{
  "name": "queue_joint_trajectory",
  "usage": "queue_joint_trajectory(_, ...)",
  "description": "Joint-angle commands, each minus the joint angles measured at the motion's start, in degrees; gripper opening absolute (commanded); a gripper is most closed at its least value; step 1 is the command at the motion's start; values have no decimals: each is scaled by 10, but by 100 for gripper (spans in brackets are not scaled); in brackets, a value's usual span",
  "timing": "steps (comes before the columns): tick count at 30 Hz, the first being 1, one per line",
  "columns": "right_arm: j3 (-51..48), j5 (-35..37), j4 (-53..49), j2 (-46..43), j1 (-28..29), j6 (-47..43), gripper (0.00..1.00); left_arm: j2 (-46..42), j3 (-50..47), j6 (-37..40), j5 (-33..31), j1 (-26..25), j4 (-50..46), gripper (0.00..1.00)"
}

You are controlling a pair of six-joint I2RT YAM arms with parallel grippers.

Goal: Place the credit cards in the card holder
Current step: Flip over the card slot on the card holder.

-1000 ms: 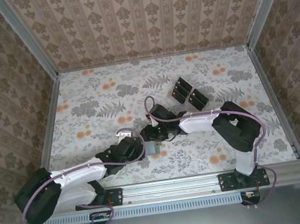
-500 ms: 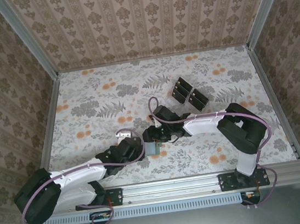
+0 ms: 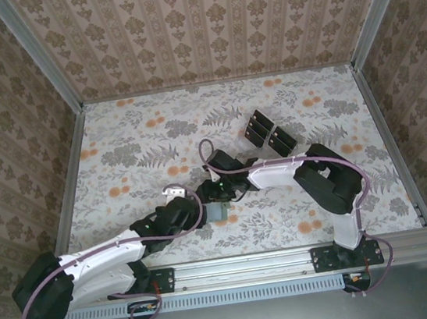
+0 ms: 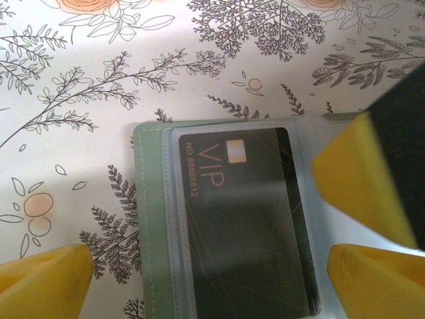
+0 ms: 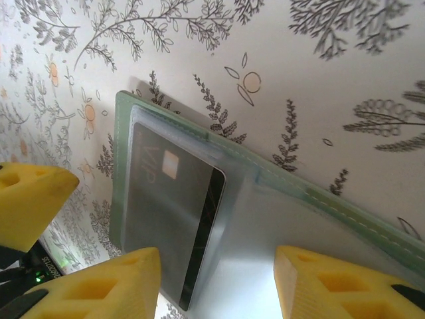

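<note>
One card (image 4: 246, 226) is sitting in the open wallet (image 4: 149, 219) on the counter (image 3: 132, 139); the other cards (image 3: 269, 132) are waiting well apart. Your left gripper (image 4: 206, 282) is hovering wide open, your right gripper (image 5: 212, 286) half open, seemingly holding nothing.

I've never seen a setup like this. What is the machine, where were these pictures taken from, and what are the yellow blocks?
The machine is a left arm and a right arm, bolted at the near edge of a flower-patterned table. The wide picture looks down from above and behind them. The other two come from a small camera on each wrist, so the yellow blocks are padded fingertips. On the table lie a green card holder, with one black VIP card in its clear pocket, and farther back a group of spare black cards. The left gripper and the right gripper both hover over the holder with fingers apart; neither holds anything.
</note>
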Motion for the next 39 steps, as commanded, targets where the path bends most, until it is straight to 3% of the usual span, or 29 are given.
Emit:
queue_joint_trajectory(1, 26, -17, -25, 24, 8, -11, 49, 3, 5, 17, -5, -4, -4, 100)
queue_joint_trajectory(24, 32, -31, -7, 25, 8, 6, 49, 87, 7, -9, -30, -13, 17, 100)
queue_joint_trajectory(30, 7, -21, 6, -30, -1, 7, 49, 108, -1, -28, -30, -15, 19, 100)
queue_joint_trajectory(39, -83, 53, 21, -134, -7, 36, 50, 110, -10, -40, -34, -17, 23, 100)
